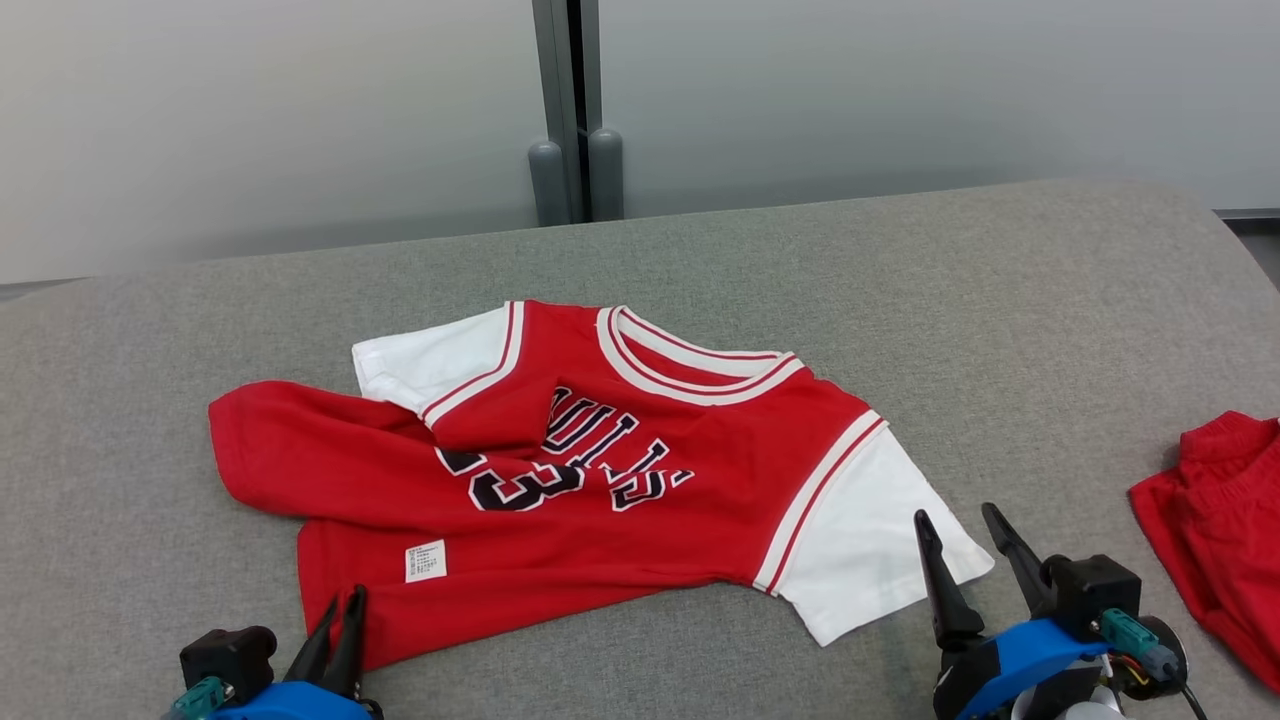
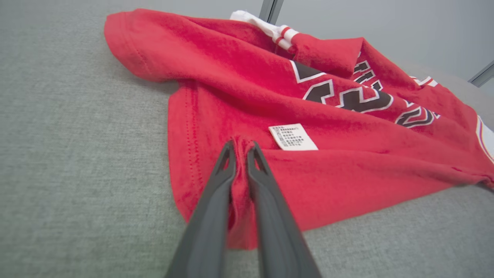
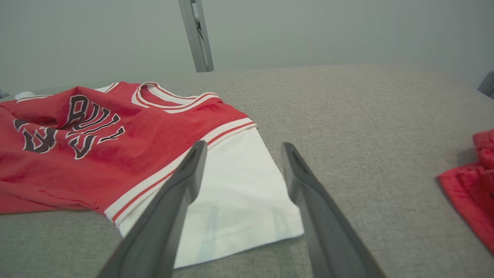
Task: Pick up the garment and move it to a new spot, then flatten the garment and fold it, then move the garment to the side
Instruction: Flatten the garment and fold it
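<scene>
The garment (image 1: 620, 470) is a red jersey with white sleeves and dark lettering, lying crumpled in the middle of the grey padded table (image 1: 900, 300). My left gripper (image 1: 343, 600) is at its near left hem, shut on a pinched ridge of red fabric (image 2: 240, 170) just left of the white care label (image 2: 292, 137). At the near right, my right gripper (image 1: 955, 525) stands open over the edge of the white sleeve (image 3: 235, 185), with nothing between its fingers (image 3: 193, 170).
A second red garment (image 1: 1215, 520) lies at the table's right edge, also seen as red cloth (image 3: 471, 189) in the right wrist view. A grey post (image 1: 575, 110) stands behind the table against a pale wall.
</scene>
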Available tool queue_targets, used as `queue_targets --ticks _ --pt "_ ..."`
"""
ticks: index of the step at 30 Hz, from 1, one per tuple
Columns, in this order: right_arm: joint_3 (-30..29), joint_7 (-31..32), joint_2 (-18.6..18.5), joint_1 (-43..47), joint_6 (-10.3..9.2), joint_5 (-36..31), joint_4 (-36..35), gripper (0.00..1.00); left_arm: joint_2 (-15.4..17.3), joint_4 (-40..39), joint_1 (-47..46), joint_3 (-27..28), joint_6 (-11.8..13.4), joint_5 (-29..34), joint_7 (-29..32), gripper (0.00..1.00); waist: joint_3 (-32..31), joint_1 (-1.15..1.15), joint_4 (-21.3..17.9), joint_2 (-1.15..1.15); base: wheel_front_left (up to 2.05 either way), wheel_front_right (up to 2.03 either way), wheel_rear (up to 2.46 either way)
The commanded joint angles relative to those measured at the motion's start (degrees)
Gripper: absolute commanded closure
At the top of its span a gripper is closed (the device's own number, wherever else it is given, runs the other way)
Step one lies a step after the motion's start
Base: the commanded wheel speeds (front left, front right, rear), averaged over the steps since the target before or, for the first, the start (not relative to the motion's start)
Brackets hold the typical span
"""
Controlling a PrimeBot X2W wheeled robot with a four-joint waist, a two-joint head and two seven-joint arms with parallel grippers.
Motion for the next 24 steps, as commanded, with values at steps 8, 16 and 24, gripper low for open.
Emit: queue_targets --ticks 8,16,24 --pt "-1.92 0.0 -0.27 0.4 -0.02 0.15 4.72 0.0 0.23 -2.22 0.75 0.04 -0.07 0.13 -0.24 0.92 -0.07 0.0 1.58 0.0 0.0 0.0 0.0" --pt "-4.85 0.0 -0.27 -1.87 -0.02 -1.13 9.93 0.0 1.37 -3.62 1.17 -1.58 -0.07 -0.79 -0.25 1.0 0.37 0.0 3.16 0.0 0.0 0.0 0.0" --pt "-7.55 0.01 -0.23 -4.56 -0.02 -3.76 19.04 0.0 1.9 -4.44 0.57 -3.03 -0.07 -1.1 -0.25 1.0 0.66 0.0 4.52 0.0 0.0 0.0 0.0"
